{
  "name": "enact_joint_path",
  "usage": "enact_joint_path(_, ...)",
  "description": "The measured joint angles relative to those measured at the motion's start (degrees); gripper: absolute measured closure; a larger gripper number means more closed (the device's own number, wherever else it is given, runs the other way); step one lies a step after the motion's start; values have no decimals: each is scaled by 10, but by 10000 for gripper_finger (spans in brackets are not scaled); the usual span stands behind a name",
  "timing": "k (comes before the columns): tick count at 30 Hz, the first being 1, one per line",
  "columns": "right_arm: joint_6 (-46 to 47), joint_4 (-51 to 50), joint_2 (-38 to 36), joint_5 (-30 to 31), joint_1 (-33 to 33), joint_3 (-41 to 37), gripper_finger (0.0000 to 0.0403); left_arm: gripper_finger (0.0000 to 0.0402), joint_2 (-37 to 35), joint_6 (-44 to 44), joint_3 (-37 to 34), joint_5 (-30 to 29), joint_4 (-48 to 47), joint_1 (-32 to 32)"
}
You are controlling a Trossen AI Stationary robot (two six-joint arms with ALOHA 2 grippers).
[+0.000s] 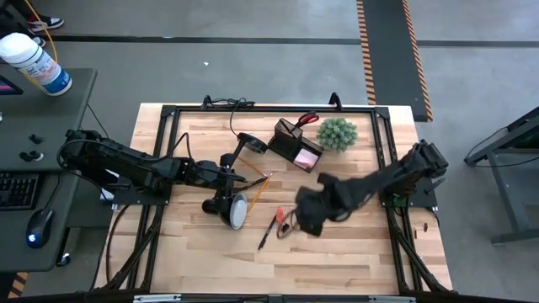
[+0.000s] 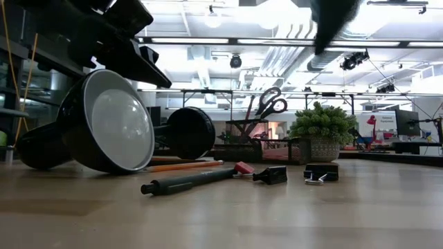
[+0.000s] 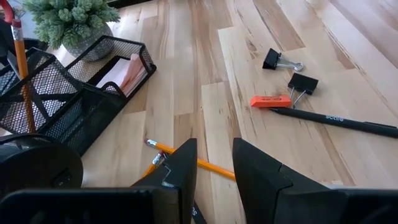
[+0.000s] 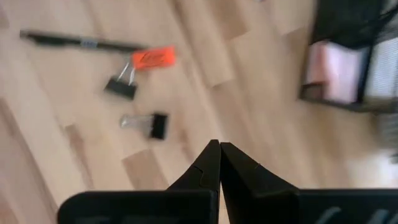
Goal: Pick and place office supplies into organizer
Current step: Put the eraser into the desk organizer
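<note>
Nearest us on the worktop (image 2: 277, 214) lay the black pen (image 2: 187, 182), with an orange eraser (image 2: 243, 167) at its far end and two binder clips (image 2: 271, 175) just beside that. Our right gripper (image 4: 219, 144) hovered over those clips with its jaws pressed together and holding nothing, so for a clean pick we judged it should first spread them, then settle squarely over one clip's black body rather than its wire handles, which would likely slip. Our left gripper (image 3: 214, 149) was held well above the yellow pencils (image 3: 186, 158), jaws apart and empty, close by the toppled black desk lamp (image 2: 111, 124); we thought it best to close across a pencil's shaft near the middle and lift clear of the lamp head. Farther back stood the organizer (image 1: 295, 143), already carrying the pink sticky-note pad (image 1: 305, 156) in its low tray and the red-handled scissors (image 1: 308, 119) in its cup, the green plant (image 1: 337, 133) just beside it.
</note>
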Motion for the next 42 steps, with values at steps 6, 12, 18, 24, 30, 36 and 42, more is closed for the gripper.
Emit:
enact_joint_path(6,13,223,1,-20,37,-146,402,309,0,-8,0,0,1,0)
enact_joint_path(12,-211,420,1,-32,35,-234,397,309,0,-20,0,0,0,0)
enact_joint_path(18,-378,415,5,-66,13,-238,372,309,0,-29,0,0,-1,0)
enact_joint_path(24,-454,419,7,-85,-17,-238,328,309,0,-29,0,0,-1,0)
enact_joint_path(30,-526,427,7,-76,-27,-238,295,309,0,-28,0,-3,0,0)
enact_joint_path(36,-547,476,8,-75,-45,-238,290,309,0,-27,0,-4,0,0)
enact_joint_path(42,-438,500,12,-75,-63,-237,299,309,0,-27,0,-4,0,0)
